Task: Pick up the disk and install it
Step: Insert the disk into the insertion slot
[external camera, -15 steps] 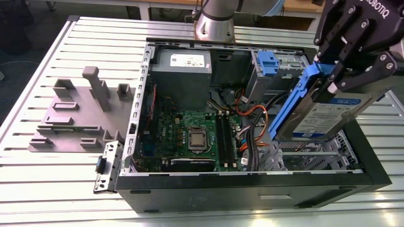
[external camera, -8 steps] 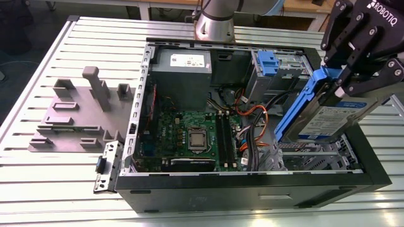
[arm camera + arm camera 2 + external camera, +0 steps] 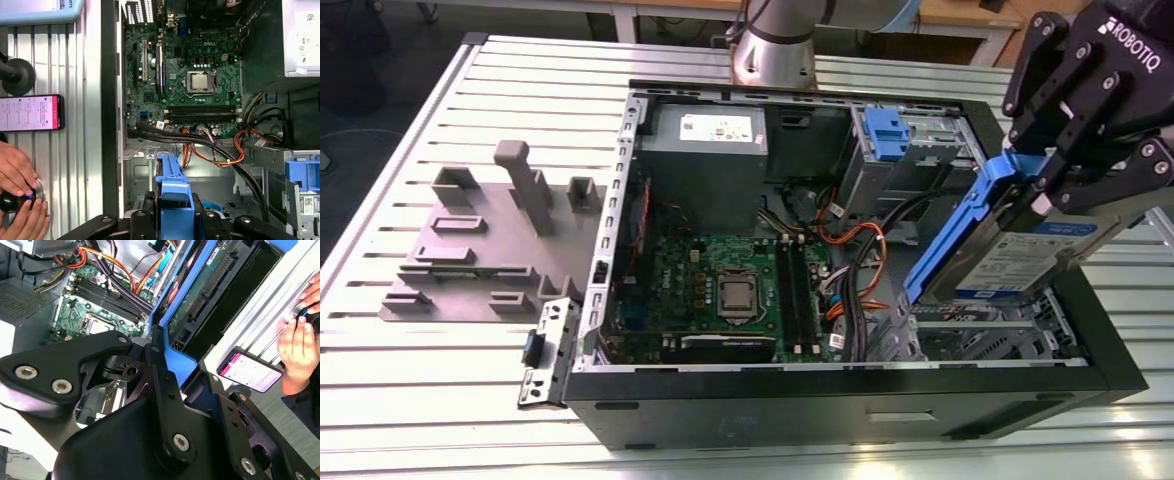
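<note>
At three o'clock of the open computer case (image 3: 854, 372) in the exterior view: gripper (image 3: 1087, 190), jaws clamped narrow on the disk (image 3: 1027, 258). The disk hung tilted over the drive cage, its blue bracket (image 3: 958, 235) facing the motherboard (image 3: 720, 280). Grey fixture (image 3: 480, 240) stood on the table (image 3: 400, 390) at nine o'clock of the case.

In the second wrist view: disk's circuit-board face showed; phone (image 3: 250, 371) and a person's hand (image 3: 300, 347) lay on the table beside the case.

In the first wrist view: bracket edge was between the gripper's links, motherboard beyond.
</note>
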Motion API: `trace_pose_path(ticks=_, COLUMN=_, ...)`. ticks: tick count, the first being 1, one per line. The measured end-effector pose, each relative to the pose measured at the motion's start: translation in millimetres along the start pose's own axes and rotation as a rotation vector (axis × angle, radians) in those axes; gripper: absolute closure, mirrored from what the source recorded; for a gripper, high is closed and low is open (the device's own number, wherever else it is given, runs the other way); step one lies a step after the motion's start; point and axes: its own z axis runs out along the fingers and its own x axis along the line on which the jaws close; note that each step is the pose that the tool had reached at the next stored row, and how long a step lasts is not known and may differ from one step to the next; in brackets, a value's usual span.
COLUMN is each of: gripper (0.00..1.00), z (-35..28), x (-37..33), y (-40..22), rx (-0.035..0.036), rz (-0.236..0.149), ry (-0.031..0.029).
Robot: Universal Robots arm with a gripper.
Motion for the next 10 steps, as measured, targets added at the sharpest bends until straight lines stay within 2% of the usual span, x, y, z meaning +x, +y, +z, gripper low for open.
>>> trace_pose_path(ticks=10, gripper=0.64, z=7.4, x=-0.1, y=-6.9, rx=0.0000, rz=0.000, ry=-0.0001)
